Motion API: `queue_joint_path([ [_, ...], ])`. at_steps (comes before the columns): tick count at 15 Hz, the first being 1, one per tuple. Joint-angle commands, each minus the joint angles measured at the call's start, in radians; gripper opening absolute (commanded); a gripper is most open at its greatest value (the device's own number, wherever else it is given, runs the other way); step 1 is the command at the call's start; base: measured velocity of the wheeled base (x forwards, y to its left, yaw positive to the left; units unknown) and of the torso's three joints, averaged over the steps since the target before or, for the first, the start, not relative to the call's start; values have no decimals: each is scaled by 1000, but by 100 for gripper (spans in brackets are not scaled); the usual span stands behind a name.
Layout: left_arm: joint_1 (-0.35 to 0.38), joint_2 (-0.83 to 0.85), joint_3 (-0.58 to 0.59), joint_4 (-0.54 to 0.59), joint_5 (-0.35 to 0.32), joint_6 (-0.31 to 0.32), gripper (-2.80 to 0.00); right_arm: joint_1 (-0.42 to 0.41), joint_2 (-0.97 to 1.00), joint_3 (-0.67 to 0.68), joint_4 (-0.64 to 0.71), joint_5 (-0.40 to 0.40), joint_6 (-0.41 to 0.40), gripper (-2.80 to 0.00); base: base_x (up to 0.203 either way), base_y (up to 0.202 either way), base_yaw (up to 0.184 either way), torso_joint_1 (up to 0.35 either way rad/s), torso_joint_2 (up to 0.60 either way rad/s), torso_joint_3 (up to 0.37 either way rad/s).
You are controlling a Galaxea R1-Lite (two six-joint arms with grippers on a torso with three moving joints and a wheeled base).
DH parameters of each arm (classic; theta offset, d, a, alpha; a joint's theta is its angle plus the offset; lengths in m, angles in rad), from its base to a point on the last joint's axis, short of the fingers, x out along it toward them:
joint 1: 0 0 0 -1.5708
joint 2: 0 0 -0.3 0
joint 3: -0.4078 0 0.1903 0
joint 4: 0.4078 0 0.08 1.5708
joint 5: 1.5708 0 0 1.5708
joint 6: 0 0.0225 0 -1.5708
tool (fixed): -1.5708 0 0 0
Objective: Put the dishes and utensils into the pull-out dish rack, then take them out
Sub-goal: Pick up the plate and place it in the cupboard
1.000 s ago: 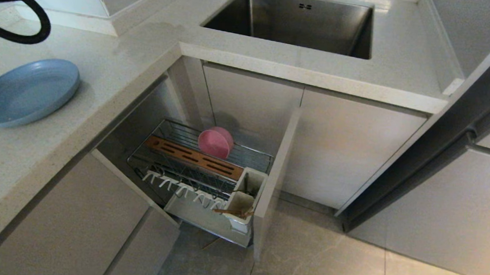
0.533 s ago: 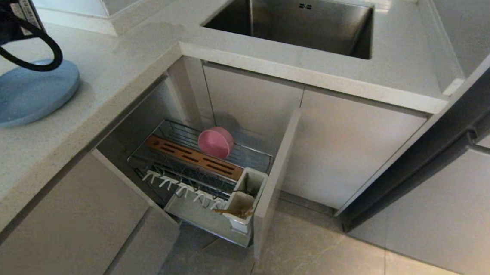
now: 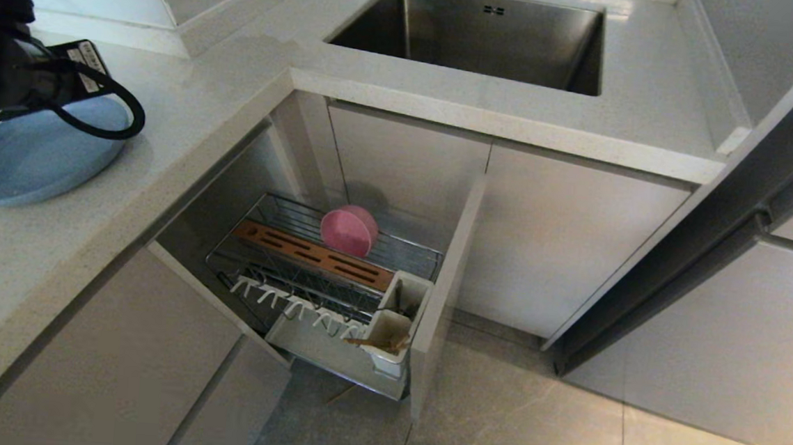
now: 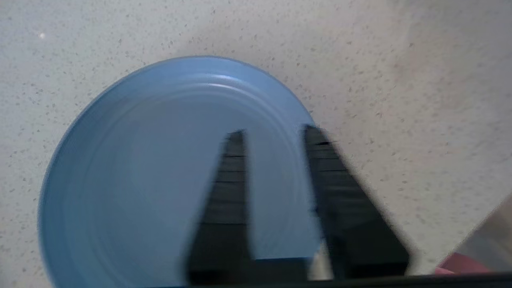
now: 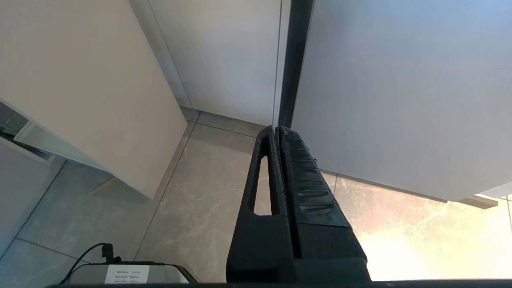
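Your pink bowl [image 3: 348, 229] and chopsticks [image 3: 377, 343] were racked already; the blue plate [image 3: 31, 155] sat on the tabletop [image 3: 189, 96], left gripper [image 4: 276, 136] hovering partly open and empty, right gripper [image 5: 278, 134] closed.

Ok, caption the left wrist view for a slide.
Left gripper, fingers apart, above the light-blue plate on the speckled countertop.

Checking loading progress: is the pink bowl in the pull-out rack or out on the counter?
In the rack. The pink bowl stands on edge inside the wire basket, behind the wooden strip.
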Motion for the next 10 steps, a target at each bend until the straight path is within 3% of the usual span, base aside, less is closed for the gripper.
queue_joint_path([
  [1,1,12,2,1,3,-6,0,0,0,8,0,0,0,-280,0,0,0,0,0,0],
  [10,16,91,-6,-10,-30,-75,0,0,0,8,0,0,0,-280,0,0,0,0,0,0],
])
